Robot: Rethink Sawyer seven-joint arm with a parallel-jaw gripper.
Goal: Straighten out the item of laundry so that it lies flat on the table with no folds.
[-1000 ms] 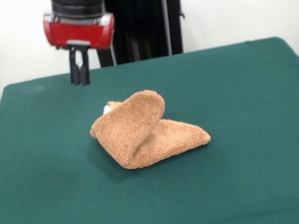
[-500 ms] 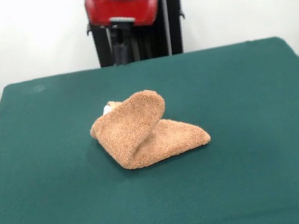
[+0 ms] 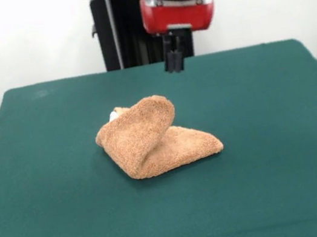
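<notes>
**Towel folded over at table centre, gripper clear above far edge**

The towel [image 3: 152, 136] lay doubled over on the green table [image 3: 280, 183], one flap arched up over the rest, a bit of white label [image 3: 112, 115] showing at its far left corner. Nothing stood around it. The gripper [image 3: 174, 63] hung over the table's far edge, well apart from the towel, its jaws pressed together, holding nothing.

Front camera across the table [image 3: 56, 235], facing the pedestal [image 3: 131, 31], slightly raised
</notes>
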